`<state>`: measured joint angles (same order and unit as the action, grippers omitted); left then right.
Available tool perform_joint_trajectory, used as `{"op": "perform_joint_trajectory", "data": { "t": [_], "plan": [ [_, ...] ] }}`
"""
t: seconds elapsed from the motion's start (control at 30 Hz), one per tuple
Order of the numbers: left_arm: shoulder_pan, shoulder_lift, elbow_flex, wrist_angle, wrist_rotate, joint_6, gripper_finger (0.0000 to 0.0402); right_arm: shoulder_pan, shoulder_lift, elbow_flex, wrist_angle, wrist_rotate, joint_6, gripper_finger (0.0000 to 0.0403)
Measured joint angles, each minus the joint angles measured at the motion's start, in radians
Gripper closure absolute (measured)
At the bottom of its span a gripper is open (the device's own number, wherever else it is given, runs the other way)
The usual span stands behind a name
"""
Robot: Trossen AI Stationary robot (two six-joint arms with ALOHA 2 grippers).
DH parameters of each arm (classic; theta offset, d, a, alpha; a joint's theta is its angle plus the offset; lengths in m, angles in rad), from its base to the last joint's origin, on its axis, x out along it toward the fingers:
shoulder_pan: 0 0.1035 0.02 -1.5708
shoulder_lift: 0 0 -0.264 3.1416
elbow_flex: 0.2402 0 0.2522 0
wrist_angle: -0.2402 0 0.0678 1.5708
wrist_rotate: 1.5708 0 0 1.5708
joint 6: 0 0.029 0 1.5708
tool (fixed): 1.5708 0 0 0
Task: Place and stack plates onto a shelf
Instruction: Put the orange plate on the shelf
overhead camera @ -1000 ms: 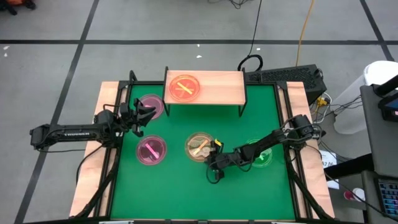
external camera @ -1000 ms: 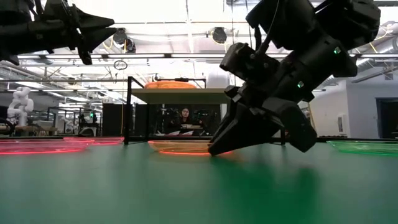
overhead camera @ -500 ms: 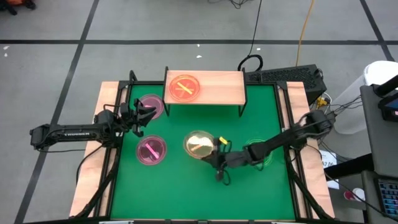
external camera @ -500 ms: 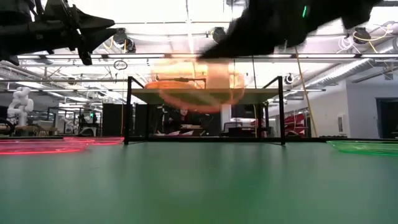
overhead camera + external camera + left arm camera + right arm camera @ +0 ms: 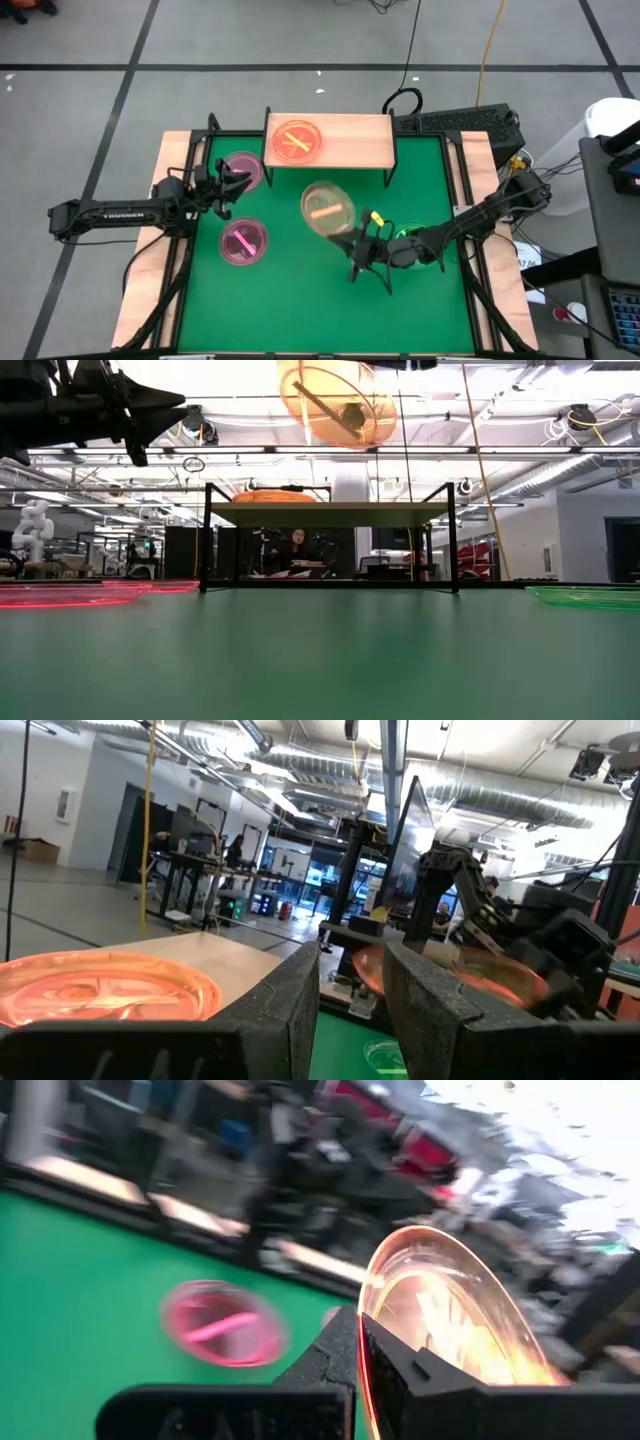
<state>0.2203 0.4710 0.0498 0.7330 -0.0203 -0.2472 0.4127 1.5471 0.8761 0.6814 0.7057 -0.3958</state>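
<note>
An amber plate [image 5: 327,208] hangs high over the middle of the green table, steeply tilted, with my right gripper [image 5: 353,232] shut on it; the low view shows the amber plate [image 5: 335,400] above shelf height. The wooden shelf [image 5: 350,142] stands at the far edge with an orange plate [image 5: 296,141] resting on its left half. Two pink plates [image 5: 243,241] [image 5: 246,165] lie flat at the left. A green plate [image 5: 418,246] lies under my right arm. My left gripper [image 5: 237,183] hovers open over the far pink plate, holding nothing. My right gripper pinches the amber plate's rim [image 5: 362,1342] between its two fingers, one finger on the inside of the dish and one on the outside. The fingers lie about level and come from the table's right side. The plate is lifted clear and stands steeply tilted beyond the fingertips.
The right half of the shelf board [image 5: 365,140] is bare wood. Thin black legs [image 5: 207,540] [image 5: 452,540] hold the shelf up. A dark box [image 5: 460,122] sits past the far right corner, and a person [image 5: 297,548] sits beyond the table.
My right gripper has risen from the table with the amber plate and tipped from pointing down to about level. The plate, which lay flat on the green surface, is now lifted clear above shelf height, tilted, and a little nearer the shelf.
</note>
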Motion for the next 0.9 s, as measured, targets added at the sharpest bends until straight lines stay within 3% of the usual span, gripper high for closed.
{"op": "perform_joint_trajectory", "data": {
  "t": [0.13, 0.43, 0.63, 0.8, 0.9],
  "plan": [
    [0.000, 0.000, 0.000, -0.008, 0.000, -0.016, 0.0284, -0.035, -0.022, -0.001, 0.040, 0.030, -0.116, 0.0403],
    [0.000, 0.000, 0.000, -0.026, -0.002, -0.021, 0.0284, -0.150, -0.104, -0.001, 0.018, 0.032, -0.138, 0.0403],
    [0.000, 0.000, 0.000, -0.026, -0.003, -0.024, 0.0284, -0.319, -0.106, -0.001, -0.002, 0.085, -0.173, 0.0403],
    [0.000, 0.000, 0.000, -0.027, -0.002, -0.029, 0.0284, -0.495, -0.106, -0.001, -0.050, 0.068, -0.096, 0.0403],
    [0.000, 0.000, 0.000, -0.028, -0.002, -0.029, 0.0284, -0.582, -0.106, -0.001, -0.135, -0.016, 0.023, 0.0403]
  ]
}}
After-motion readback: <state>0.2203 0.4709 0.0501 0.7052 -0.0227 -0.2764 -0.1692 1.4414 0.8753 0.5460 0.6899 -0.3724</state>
